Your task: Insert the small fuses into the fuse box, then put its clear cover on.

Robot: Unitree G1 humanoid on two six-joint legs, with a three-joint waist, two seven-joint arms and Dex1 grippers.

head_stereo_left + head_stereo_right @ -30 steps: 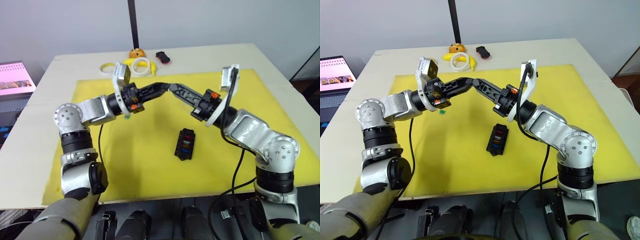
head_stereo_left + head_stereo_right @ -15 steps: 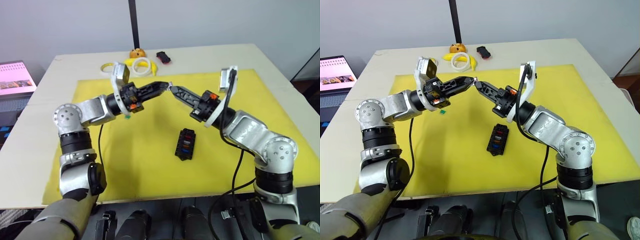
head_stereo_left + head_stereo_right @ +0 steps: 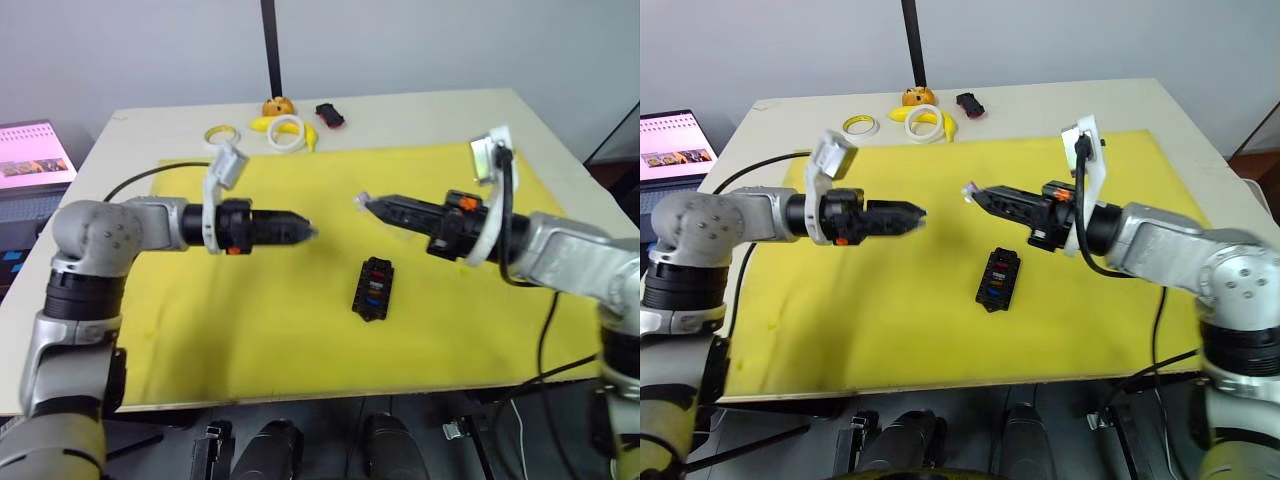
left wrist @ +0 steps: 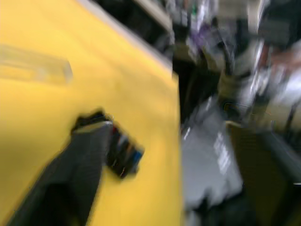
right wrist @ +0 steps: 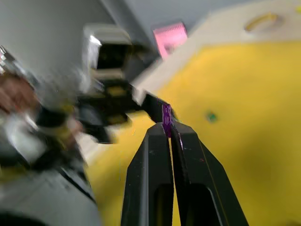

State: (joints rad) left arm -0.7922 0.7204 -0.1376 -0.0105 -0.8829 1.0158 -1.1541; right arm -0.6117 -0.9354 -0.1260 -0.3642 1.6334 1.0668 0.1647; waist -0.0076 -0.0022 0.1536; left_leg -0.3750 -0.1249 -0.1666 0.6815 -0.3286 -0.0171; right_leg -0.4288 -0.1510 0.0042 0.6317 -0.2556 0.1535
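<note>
1. Fuse box (image 3: pixel 374 288): on the yellow mat, between the arms; several coloured fuses seated.
2. Right gripper (image 5: pixel 167 126): fingers pinch a purple fuse (image 5: pixel 166 114), not yet inserted.
3. Left gripper (image 3: pixel 912 213): fingers wide apart, apparently empty.
4. Clear cover (image 4: pixel 35 68): lying on the mat, unfitted.

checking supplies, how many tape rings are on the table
2, both at the far edge beyond the yellow mat: a yellow ring on the left, and one white ring lying over the banana by the orange object. None looks hidden.
</note>
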